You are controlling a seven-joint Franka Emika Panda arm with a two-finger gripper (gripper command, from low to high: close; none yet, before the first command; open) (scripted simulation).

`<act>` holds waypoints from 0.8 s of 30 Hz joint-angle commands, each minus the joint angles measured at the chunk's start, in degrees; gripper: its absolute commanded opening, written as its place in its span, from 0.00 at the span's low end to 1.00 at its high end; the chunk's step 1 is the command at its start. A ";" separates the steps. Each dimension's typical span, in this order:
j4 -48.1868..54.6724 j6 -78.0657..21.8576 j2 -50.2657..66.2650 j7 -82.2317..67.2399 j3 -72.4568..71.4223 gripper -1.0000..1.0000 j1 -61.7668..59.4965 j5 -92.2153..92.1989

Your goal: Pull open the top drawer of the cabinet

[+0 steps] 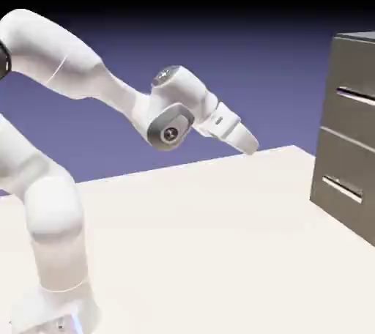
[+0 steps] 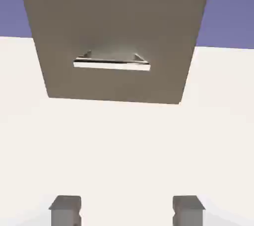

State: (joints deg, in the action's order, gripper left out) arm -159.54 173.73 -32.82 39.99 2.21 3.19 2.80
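Top drawer (image 1: 355, 94), the upper of two in the grey-brown cabinet (image 1: 344, 135), sits at the exterior view's right, pushed in, its silver handle (image 1: 357, 96) running across the front. What it contains cannot be seen behind the closed front. Directly beneath it is the lower drawer (image 1: 343, 179), also closed and hiding its inside, with a matching handle (image 2: 112, 65) that shows whole in the hand view. The cabinet stands on the pale worktop (image 1: 198, 252). Well apart from both handles, the robot's fingers (image 2: 127, 211) are open with nothing between them, and the white arm (image 1: 121, 94) tilts them downward above the worktop.
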 commanded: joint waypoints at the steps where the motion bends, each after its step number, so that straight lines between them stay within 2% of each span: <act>1: 1.21 -0.23 -0.13 -2.05 1.84 0.50 2.08 2.32; 24: 29.12 -5.46 -3.17 -49.10 44.02 0.50 49.84 55.68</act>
State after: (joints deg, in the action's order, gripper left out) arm -130.42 168.27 -35.99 -9.11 46.23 53.03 58.48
